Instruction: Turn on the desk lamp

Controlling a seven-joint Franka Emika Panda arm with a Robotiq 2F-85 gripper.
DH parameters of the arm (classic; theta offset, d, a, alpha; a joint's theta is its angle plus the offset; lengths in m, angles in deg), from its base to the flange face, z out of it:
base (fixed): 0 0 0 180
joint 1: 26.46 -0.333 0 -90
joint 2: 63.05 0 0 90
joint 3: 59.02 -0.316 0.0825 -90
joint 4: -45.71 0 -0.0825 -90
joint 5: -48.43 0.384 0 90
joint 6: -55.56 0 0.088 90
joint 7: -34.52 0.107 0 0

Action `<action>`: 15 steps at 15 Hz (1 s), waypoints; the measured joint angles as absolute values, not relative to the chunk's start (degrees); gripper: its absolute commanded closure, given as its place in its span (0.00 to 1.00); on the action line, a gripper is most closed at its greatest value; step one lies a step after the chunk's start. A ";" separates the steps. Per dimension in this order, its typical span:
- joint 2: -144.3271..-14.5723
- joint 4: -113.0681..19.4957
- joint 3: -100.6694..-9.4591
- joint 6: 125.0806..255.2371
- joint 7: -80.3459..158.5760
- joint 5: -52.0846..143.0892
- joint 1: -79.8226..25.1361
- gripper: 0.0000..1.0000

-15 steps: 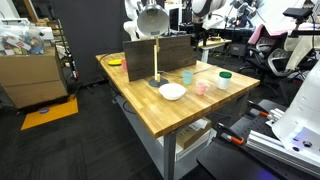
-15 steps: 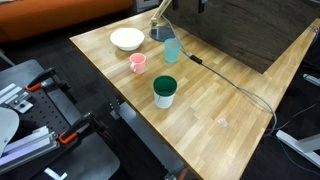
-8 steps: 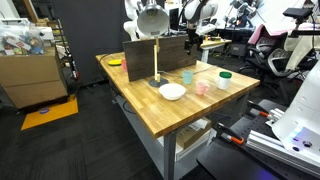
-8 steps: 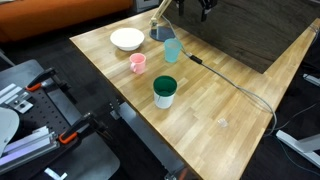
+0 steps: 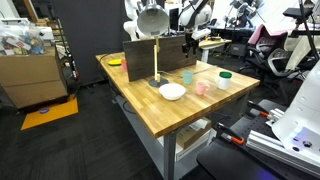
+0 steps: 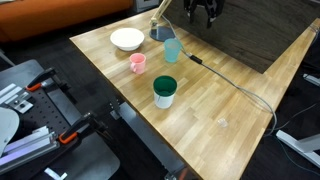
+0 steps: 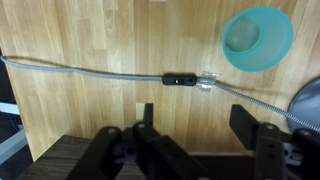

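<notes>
The wrist view shows the cord's inline switch (image 7: 180,78) clearly, with the end effector (image 7: 195,122) spread open over it, beside an empty teal cup (image 7: 258,38). An exterior view shows the whole lamp (image 5: 151,19) standing on the table (image 5: 150,110) behind an empty bowl (image 5: 172,91).

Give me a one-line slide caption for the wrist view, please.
Open hand above the wooden table, the inline switch on the lamp cord just ahead, a teal cup upper right.

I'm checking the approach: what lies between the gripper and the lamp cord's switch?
Nothing, just bare table in the wrist view between the open gripper and the switch.
</notes>
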State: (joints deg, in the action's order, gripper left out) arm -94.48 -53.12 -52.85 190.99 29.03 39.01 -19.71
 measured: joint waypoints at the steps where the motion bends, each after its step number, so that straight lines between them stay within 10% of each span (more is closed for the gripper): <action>1: -95.34 -52.19 -52.79 190.98 29.04 39.01 -19.62 0.59; 7: -98.90 -48.77 -52.22 190.94 30.10 39.02 -19.32 0.98; 15: -103.15 -45.99 -52.10 190.71 30.93 40.28 -18.90 1.00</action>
State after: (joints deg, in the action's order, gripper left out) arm -103.15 -45.99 -52.10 190.71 30.93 40.28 -18.90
